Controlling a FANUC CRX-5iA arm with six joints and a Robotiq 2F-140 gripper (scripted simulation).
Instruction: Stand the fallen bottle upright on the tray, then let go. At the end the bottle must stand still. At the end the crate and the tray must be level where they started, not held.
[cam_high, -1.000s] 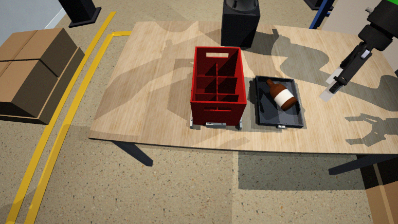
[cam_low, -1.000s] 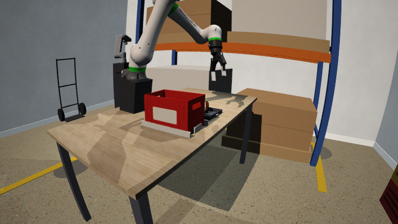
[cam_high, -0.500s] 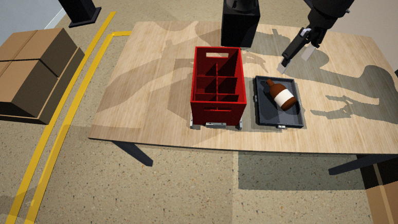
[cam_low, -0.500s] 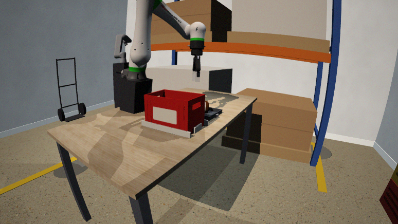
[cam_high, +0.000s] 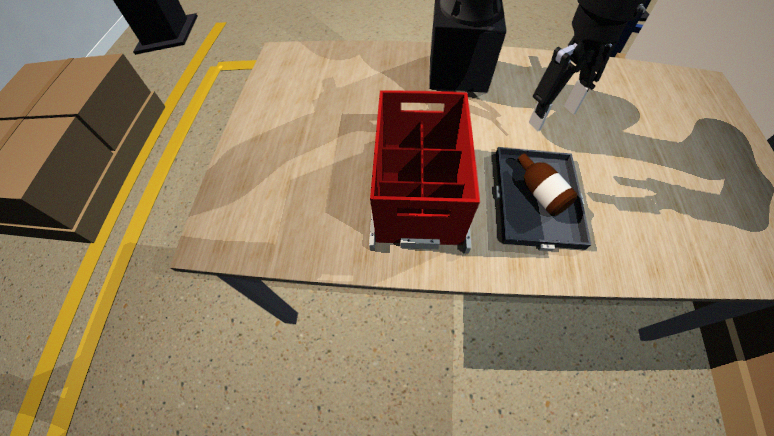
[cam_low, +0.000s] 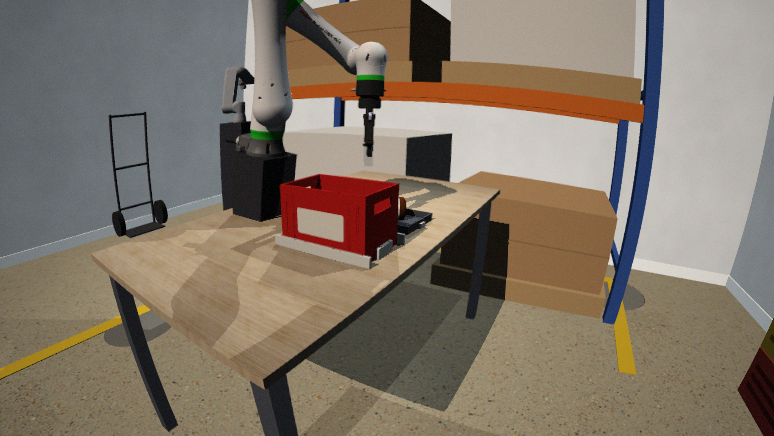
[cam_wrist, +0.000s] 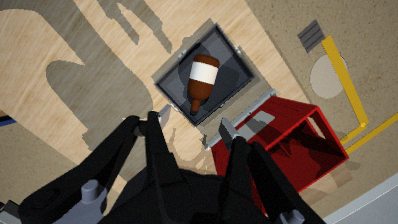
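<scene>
A brown bottle (cam_high: 547, 184) (cam_wrist: 202, 75) with a white label lies on its side in the dark grey tray (cam_high: 541, 233) (cam_wrist: 236, 76) (cam_low: 415, 219), neck toward the back of the table. A red crate (cam_high: 425, 213) (cam_low: 335, 216) (cam_wrist: 300, 150) with dividers stands just left of the tray. My gripper (cam_high: 556, 112) (cam_low: 368, 151) (cam_wrist: 195, 118) hangs high above the table behind the tray. Its fingers stand partly apart with nothing between them. In the exterior view the crate hides most of the bottle.
The black robot pedestal (cam_high: 466, 48) (cam_low: 254, 184) stands at the back of the table behind the crate. Stacked cardboard boxes (cam_low: 541, 238) and a blue and orange shelf rack (cam_low: 633, 162) stand beyond the table's far side. The table's right edge is well away from the tray.
</scene>
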